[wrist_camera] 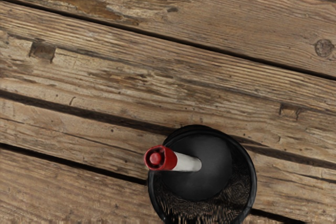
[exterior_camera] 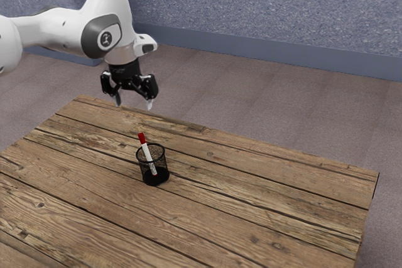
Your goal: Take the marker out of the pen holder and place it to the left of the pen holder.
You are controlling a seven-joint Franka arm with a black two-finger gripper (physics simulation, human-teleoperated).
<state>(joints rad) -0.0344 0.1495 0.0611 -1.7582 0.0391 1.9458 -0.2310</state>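
Observation:
My gripper (exterior_camera: 133, 103) hangs high above the table in the exterior view, its two fingers spread apart and nothing between them. Below it stands a black mesh pen holder (exterior_camera: 156, 176), upright on the wood. A white marker (exterior_camera: 148, 154) with a red cap leans inside the holder, cap up and poking out past the rim. Seen from above in the wrist view, the marker (wrist_camera: 188, 163) tilts against the rim of the round pen holder (wrist_camera: 254, 182), the red cap outside the rim's edge.
The plank table (exterior_camera: 251, 199) spreads around the holder, with its far corner (exterior_camera: 378, 174) at the exterior view's right. A speckled blue wall (exterior_camera: 264, 4) stands beyond the floor behind the table.

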